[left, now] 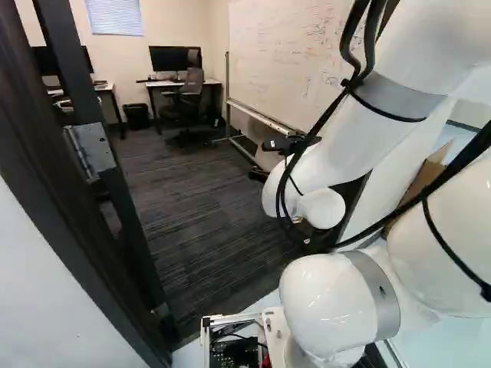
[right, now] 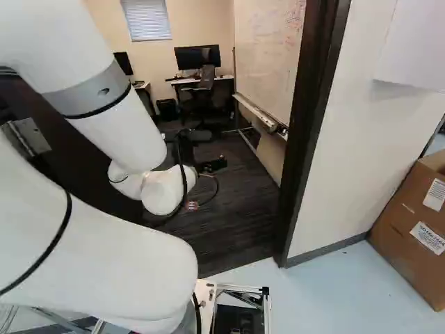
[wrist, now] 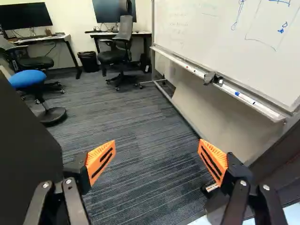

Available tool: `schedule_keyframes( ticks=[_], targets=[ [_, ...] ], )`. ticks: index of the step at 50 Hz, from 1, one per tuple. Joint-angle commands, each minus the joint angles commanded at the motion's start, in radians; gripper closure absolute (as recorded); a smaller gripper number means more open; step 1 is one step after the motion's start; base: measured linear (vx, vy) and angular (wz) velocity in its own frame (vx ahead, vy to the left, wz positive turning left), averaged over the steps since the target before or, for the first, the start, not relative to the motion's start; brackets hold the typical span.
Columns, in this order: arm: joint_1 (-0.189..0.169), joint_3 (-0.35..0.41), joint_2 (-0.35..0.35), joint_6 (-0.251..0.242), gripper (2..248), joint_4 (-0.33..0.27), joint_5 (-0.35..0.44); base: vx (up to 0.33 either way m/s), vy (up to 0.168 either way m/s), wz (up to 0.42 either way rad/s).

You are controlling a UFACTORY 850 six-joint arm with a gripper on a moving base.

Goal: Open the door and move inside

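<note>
Door [wrist: 28, 154] is open, swung into the rm; it's just beside the gripper [right: 211, 150], on the side away from the whiteboard [wrist: 187, 28]. Contact btwn door & gripper: can't tell. Hinge [left: 92, 147] shows on the door's edge, also on the side away from the whiteboard.

Gripper's open: fingers wide apart, nothing btwn the orange pads [wrist: 101, 161], just carpet [wrist: 136, 117] seen past them.

Arm [right: 115, 129] is bent, reaching fwd at the doorway, w/ gripper aimed into the rm, roughly along the whiteboard & tilted a bit down.

Edges: dark door frame [right: 313, 104] stands at the near end of the whiteboard; gripper finger on the whiteboard side is nearest it. Carpet runs btwn door & whiteboard up to the office chair [wrist: 123, 44] & desk [wrist: 145, 34] near the whiteboard's far end. Blue stool [wrist: 27, 79] is across the carpet from the whiteboard, past the door's edge.
</note>
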Motion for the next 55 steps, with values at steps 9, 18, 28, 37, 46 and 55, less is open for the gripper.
schedule_keyframes(
  ticks=[9,18,28,37,46,55],
  targets=[
    [0.000,0.000,0.000,0.000,3,0.000,0.000,0.015,0.006,0.009],
    [0.000,0.000,0.000,0.000,3,0.000,0.000,0.003,0.001,0.000],
    [0.000,0.000,0.000,0.000,3,0.000,0.000,0.037,0.004,-0.001],
    [0.000,0.000,0.000,0.000,3,0.000,0.000,0.054,0.001,-0.006],
    [0.000,0.000,0.000,0.000,3,0.000,0.000,0.068,0.002,-0.005],
    [0.000,0.000,0.000,0.000,3,0.000,0.000,0.076,0.003,-0.008]
  ],
)
